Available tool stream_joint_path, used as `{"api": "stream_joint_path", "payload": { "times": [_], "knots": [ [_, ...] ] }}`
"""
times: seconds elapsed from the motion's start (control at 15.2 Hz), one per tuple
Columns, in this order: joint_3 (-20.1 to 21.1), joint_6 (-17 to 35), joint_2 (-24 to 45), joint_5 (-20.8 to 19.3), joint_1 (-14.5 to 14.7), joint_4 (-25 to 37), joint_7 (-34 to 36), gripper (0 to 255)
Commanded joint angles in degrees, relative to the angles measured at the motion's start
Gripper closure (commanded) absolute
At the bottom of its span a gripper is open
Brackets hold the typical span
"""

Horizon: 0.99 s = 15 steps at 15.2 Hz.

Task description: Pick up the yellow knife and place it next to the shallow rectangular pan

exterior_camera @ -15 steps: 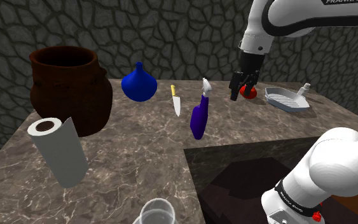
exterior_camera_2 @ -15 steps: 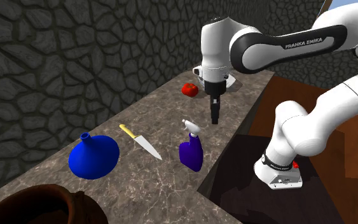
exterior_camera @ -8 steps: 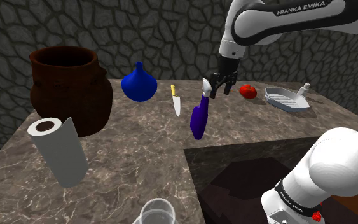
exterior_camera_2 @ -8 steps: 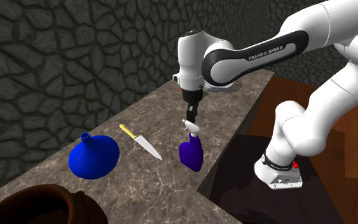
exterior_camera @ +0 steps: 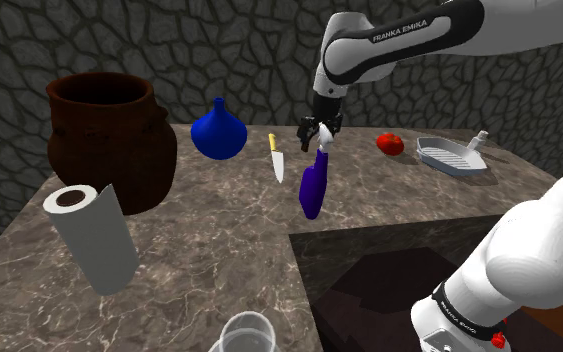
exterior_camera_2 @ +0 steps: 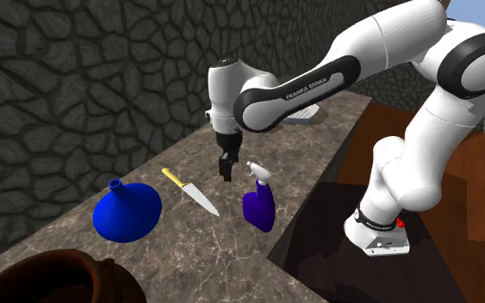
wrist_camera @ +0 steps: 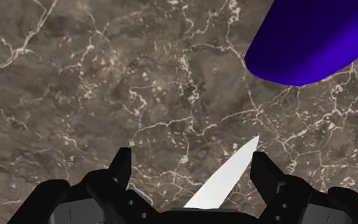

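The gripper point(wrist_camera: 190, 162) hangs wide open above the knife point(wrist_camera: 225, 181), the blade tip between its fingers, untouched. Just beside it is a blue shape, probably the spray bottle point(exterior_camera: 313, 185).

The counter point(exterior_camera: 199, 240) is veined marble, the wall point(exterior_camera: 219, 50) rough stone, the knife point(exterior_camera: 276, 158) blade smooth and pale.

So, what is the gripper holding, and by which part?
Nothing. The open gripper hovers over the knife, which lies on the marble counter, untouched.
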Motion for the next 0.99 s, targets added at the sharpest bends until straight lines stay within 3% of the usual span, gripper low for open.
{"api": "stream_joint_path", "payload": {
  "times": [0.0,0.79,0.92],
  "knots": [
    [0.0,1.7,4.5,-0.3,0.0,3.6,0.4,0],
    [-0.4,5.3,29.7,-1.9,0.1,29.6,3.0,0],
    [-0.5,5.8,31.2,-2.0,0.1,30.8,3.1,0]
  ]
}}
